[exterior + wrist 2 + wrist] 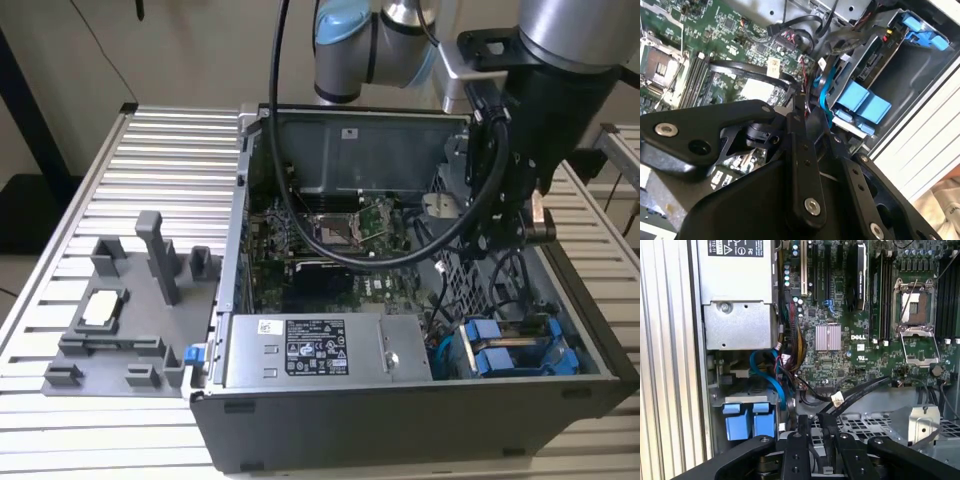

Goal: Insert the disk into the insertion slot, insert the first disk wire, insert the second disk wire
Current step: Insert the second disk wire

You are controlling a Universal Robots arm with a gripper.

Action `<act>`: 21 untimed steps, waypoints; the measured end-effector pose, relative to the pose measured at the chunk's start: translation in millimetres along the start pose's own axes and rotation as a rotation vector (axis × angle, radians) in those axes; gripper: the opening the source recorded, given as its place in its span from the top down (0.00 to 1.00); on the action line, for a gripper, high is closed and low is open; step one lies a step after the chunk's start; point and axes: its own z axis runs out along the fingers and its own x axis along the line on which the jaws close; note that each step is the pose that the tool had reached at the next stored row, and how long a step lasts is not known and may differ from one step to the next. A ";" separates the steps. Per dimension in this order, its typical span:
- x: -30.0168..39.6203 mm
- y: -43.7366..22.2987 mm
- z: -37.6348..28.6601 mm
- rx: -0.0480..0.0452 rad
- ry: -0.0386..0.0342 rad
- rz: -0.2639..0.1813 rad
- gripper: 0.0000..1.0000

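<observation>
- The disk [508,350] in its blue frame sits in the insertion slot [452,345], at the computer case's [400,425] near corner on the exterior view's right. Its two blue tabs [747,421] stand side by side.
- A blue cable [774,382] curves just beside the tabs.
- The gripper [815,419] hangs inside the case over the drive cage's perforated wall [865,422], near the disk but apart from it. Its fingers [802,432] stand a narrow gap apart, with nothing seen clamped between them.
- Black cables with a white tag [837,399] lie just beyond the fingertips.
- The power-supply box [320,350] lies along the case's near edge, beside the disk.
- A grey fixture tray [110,345] rests on the slatted table [150,140], off the case's side on the exterior view's left.
</observation>
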 end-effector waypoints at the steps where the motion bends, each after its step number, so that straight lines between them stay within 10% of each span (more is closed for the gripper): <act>1: 0.0 0.9 0.0 0.0001 -0.0001 0.000 0.73; 11: -11.9 12.4 3.9 0.0213 0.0143 -0.015 0.73; 18: -17.8 14.7 6.5 0.0399 0.0742 -0.046 0.73; 21: -24.6 17.7 8.5 0.0615 0.0864 -0.050 0.73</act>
